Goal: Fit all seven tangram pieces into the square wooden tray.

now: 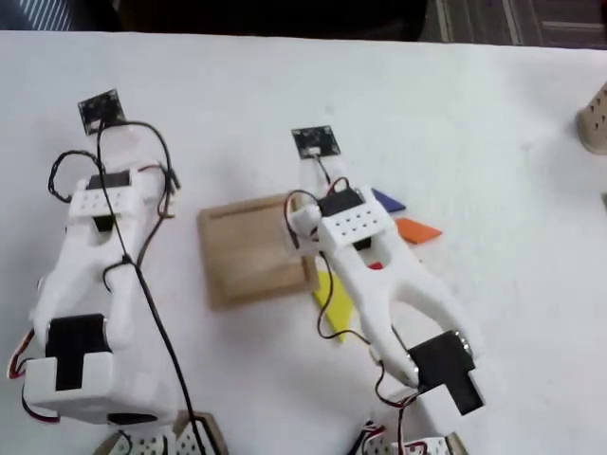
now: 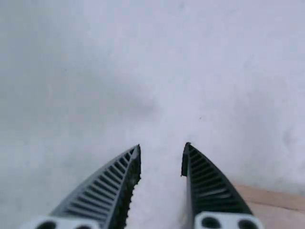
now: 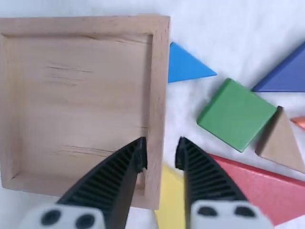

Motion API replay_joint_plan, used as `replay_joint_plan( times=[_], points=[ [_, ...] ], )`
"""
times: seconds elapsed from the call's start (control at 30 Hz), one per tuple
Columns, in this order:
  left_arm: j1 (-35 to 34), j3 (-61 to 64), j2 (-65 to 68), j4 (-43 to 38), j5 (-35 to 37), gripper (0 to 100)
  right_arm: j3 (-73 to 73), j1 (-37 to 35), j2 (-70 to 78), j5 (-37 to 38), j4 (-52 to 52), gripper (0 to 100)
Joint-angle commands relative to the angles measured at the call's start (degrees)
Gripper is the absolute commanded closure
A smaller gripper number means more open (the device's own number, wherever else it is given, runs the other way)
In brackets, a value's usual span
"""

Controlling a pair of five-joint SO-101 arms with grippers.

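The square wooden tray point(image 3: 159, 71) lies empty, and also shows in the high view point(image 1: 248, 251). My right gripper point(image 3: 160, 152) is open just above the tray's rim on the side toward the pieces, one finger over the tray floor and one outside. Beside that rim lie a light blue triangle point(image 3: 186, 64), a green square point(image 3: 237, 113), a dark blue piece point(image 3: 286, 76), a tan triangle point(image 3: 281, 140), a red piece point(image 3: 257, 186) and a yellow piece point(image 3: 171, 195). An orange piece point(image 1: 417, 230) lies right of the arm. My left gripper point(image 2: 161, 160) is open over bare table, with nothing between its fingers.
A corner of the tray point(image 2: 271, 200) shows beside the left gripper. The left arm point(image 1: 95, 284) stands left of the tray, the right arm point(image 1: 379, 275) over the yellow piece point(image 1: 332, 301). A wooden object point(image 1: 595, 118) stands at the far right edge. Cables run along both arms.
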Motion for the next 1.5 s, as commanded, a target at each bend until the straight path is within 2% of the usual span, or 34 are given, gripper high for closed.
replay_joint_plan(
  times=[0.0,0.6,0.87,0.97,1.3,1.47],
  points=[
    [0.4,-2.7,-0.4,0.4,0.4,84,1.7,-1.3,-1.9,-0.5,-4.9,98.5],
    [0.4,-2.8,-0.4,0.4,0.5,84,4.1,-15.8,-1.9,-0.1,-5.8,98.1],
    [-2.1,-3.0,-0.7,0.1,0.7,84,4.4,-24.7,2.5,-0.4,-15.3,98.1],
    [-3.1,-3.3,-0.7,0.1,0.7,84,3.1,-25.5,7.5,-0.5,-19.5,98.1],
    [-4.7,-3.4,-0.8,0.0,0.8,84,-10.9,-28.5,16.3,-0.6,-15.1,98.1],
    [-4.7,-3.3,-0.8,0.0,0.8,84,-13.3,-26.7,12.5,-0.6,-9.8,98.1]
  ],
)
